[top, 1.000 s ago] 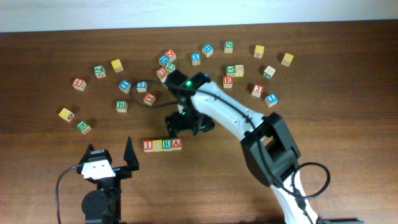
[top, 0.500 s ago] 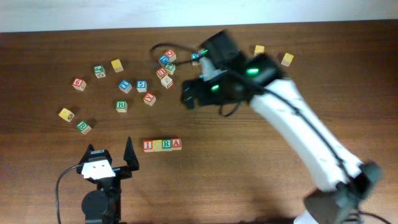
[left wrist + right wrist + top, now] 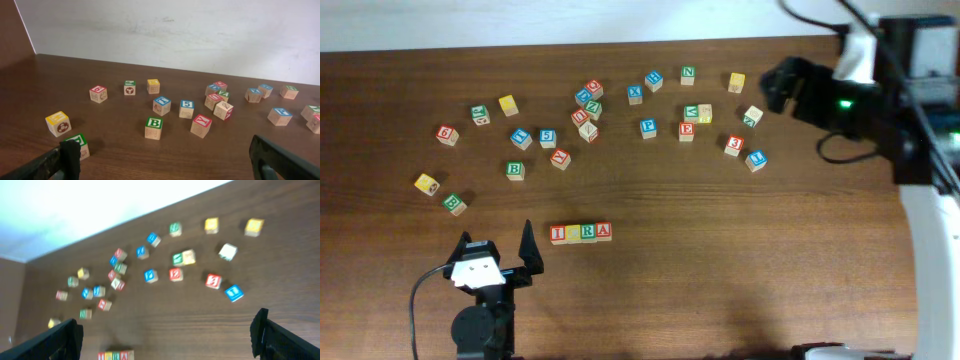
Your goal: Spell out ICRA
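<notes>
Four cubes lie in a tight row at the lower centre of the overhead view. From left to right they are the red "I" cube (image 3: 558, 234), the yellow-faced cube (image 3: 574, 233), the green "R" cube (image 3: 589, 232) and the red "A" cube (image 3: 604, 231), each touching the next. The row sits where it sat a second ago; none of the four has shifted.

What changed is the right arm (image 3: 840, 100). A second ago it hung directly over the row, its jaws just above the cubes. Half a second ago it was swinging up through the middle of the frame, and now it is pulled back to the upper right corner, well clear of the row. Its wrist view shows the jaws spread wide at the two lower corners with nothing between them. The row appears only as a blurred strip at the bottom edge of that view.

The left arm (image 3: 480, 275) rests at the lower left, unmoved, its jaws also wide and empty, just left of the row.

The loose cubes are scattered across the upper half of the table (image 3: 720, 280), among them the red "E" cube (image 3: 686, 130) and the green "B" cube (image 3: 516, 170), all well apart from the row.

The retreat with empty jaws suggests the last cube has been set and the word is finished. One doubt remains: the yellow face's letter cannot be read from here, so the "C" is unconfirmed.
</notes>
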